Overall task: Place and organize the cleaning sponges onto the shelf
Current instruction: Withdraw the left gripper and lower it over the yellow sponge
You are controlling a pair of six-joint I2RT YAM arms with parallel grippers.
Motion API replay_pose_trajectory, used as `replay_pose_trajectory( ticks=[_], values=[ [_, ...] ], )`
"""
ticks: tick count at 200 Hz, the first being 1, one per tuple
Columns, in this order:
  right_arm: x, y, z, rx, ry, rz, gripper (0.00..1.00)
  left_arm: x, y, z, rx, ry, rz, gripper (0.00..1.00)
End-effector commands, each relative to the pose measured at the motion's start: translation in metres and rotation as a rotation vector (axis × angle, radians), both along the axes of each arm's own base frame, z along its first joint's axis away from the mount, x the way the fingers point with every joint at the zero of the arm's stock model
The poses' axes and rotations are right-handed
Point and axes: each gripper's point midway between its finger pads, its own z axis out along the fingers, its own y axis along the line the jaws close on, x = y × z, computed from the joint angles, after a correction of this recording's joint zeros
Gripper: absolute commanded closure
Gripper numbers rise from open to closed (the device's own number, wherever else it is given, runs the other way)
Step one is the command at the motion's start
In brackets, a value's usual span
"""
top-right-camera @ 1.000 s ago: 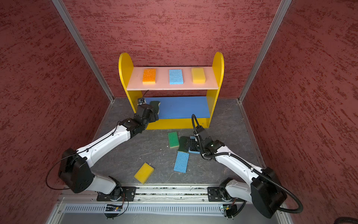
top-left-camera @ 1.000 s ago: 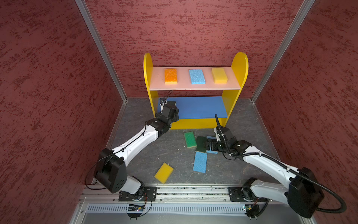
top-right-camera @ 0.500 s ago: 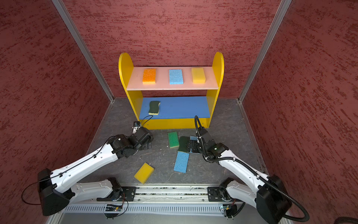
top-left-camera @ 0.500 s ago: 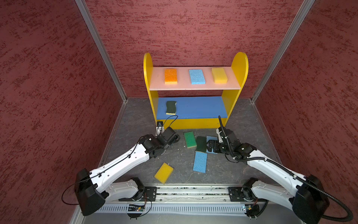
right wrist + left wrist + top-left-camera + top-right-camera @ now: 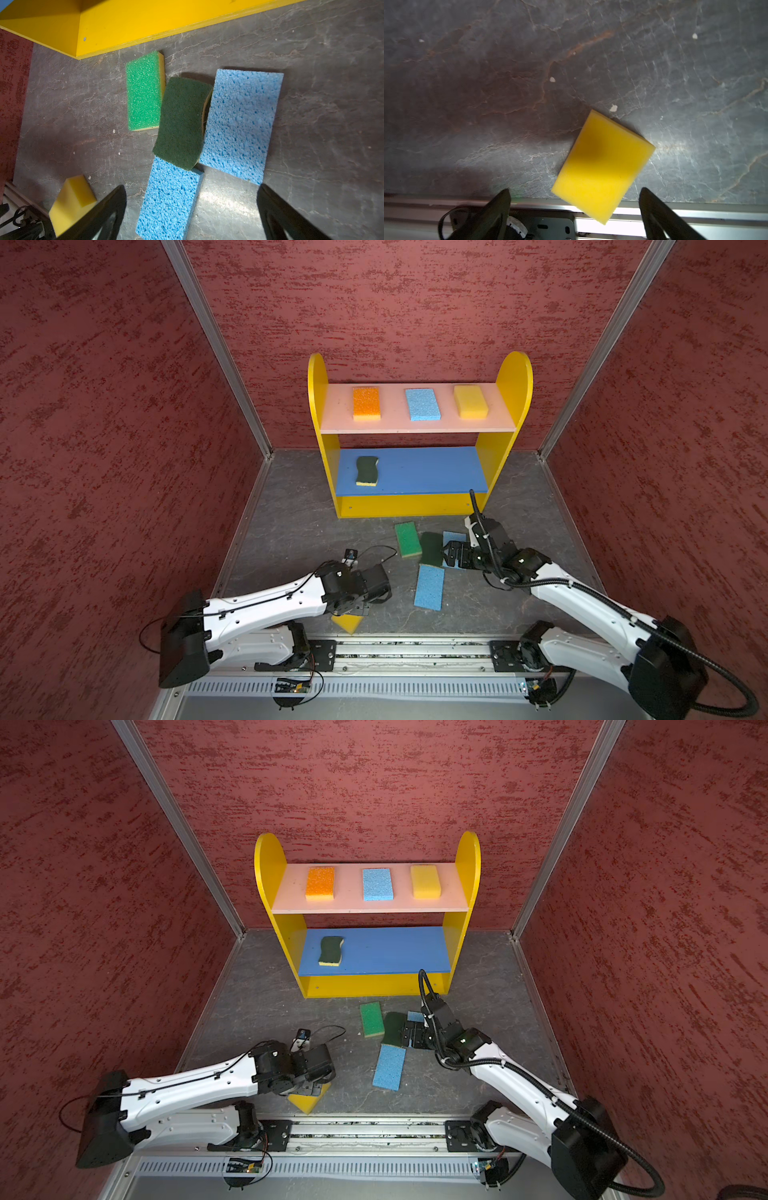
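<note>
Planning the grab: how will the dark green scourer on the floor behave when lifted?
The dark green scourer probably squashes and weighs little: yellow foam shows under its pad. Overlapping a blue sponge, it may nudge that when lifted.

The left gripper (image 5: 354, 610) hides most of the near yellow sponge (image 5: 348, 624). The right gripper (image 5: 446, 558) covers much of one light blue sponge (image 5: 454, 538).

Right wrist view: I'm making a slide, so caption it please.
Open right gripper above a dark green scourer lying between a green sponge and two blue sponges, near the shelf.
</note>
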Motion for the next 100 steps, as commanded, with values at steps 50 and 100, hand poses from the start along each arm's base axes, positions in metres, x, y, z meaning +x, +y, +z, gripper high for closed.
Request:
replay_pose_trajectory(
  ticks=[50,100],
  values=[
    [0.003,0.003,0.005,0.042,-0.021,-0.013,0.01,-0.016,-0.025,-0.019,-0.158,0.072,-0.059,0.01],
    [0.003,0.003,0.002,0.036,-0.015,-0.009,0.01,-0.023,-0.018,-0.033,-0.142,0.1,-0.051,0.01]
  ],
)
